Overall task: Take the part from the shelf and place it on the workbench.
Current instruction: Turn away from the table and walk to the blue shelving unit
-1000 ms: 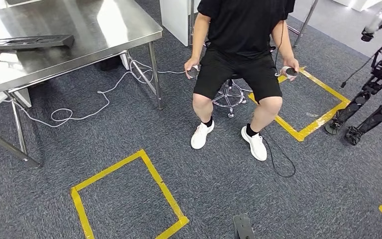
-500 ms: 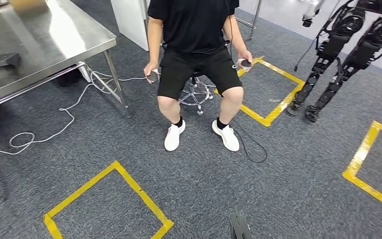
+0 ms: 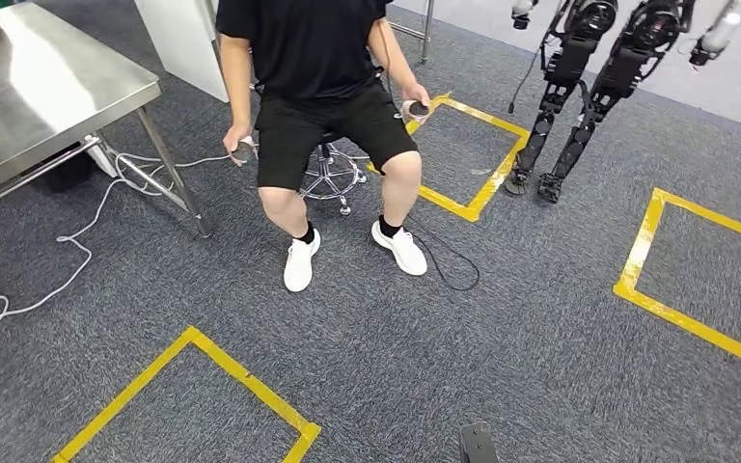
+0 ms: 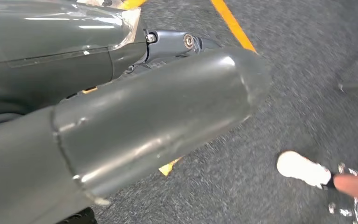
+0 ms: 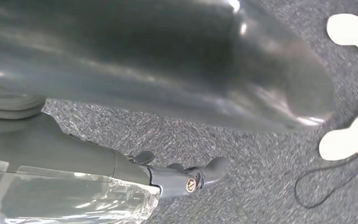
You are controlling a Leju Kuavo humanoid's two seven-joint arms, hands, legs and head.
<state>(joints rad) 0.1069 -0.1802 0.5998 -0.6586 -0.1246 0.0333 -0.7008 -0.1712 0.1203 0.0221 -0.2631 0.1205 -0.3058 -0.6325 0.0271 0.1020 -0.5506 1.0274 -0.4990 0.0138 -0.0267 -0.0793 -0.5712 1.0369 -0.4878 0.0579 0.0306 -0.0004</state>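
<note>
Hanging over the carpet, the right hand is holding nothing, fingers loosely apart; the left hand is too hidden to tell. The robot is facing a seated person, steel workbench to its left. Likely the fetching step: the part's whereabouts I cannot tell, so finding the shelf comes next.

A brushed stainless-steel workbench top is showing a smooth, softly reflective sheen on thin metal legs. The blue-grey carpet floor is looking rough and matt, with glossy yellow tape squares lying flat on it. The seated person's black cloth shirt is appearing matt, the white shoes smooth. A chrome stool base is gleaming. The left hand's grey plastic is shining, as is the right hand's.
</note>
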